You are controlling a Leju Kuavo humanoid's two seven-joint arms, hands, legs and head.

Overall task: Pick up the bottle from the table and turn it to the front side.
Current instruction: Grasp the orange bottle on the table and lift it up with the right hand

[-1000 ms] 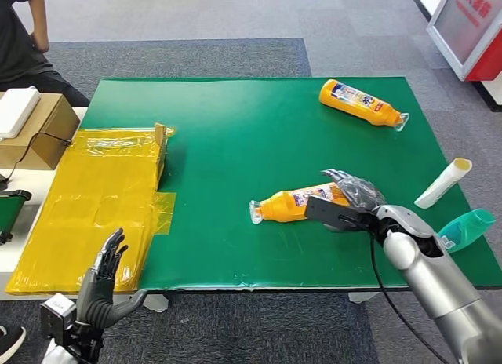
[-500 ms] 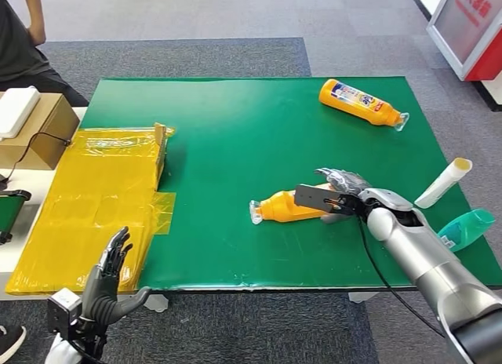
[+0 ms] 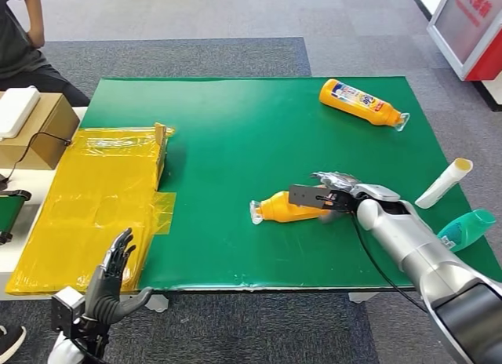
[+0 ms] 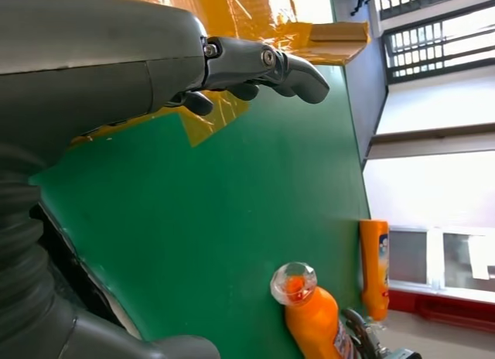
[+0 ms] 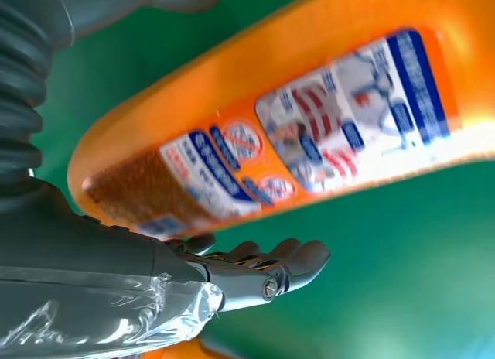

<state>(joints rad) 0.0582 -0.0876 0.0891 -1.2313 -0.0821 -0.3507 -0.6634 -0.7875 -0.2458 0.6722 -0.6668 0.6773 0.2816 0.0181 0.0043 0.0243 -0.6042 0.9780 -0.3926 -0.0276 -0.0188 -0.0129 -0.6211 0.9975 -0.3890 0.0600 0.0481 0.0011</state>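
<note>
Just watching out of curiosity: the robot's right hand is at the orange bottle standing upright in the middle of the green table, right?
Not quite. The orange bottle is lying on its side, not upright, as the head view shows. The rest holds: the right hand is at it, near the middle of the green table.

Orange bottle with clear cap lies on its side, label sideways.

The right hand is not yet gripping the orange bottle, though hand and wrist camera cover its rear half in the head view; its label print is too blurred to read. In the left wrist view the picture's edge cuts off that bottle's body.
</note>
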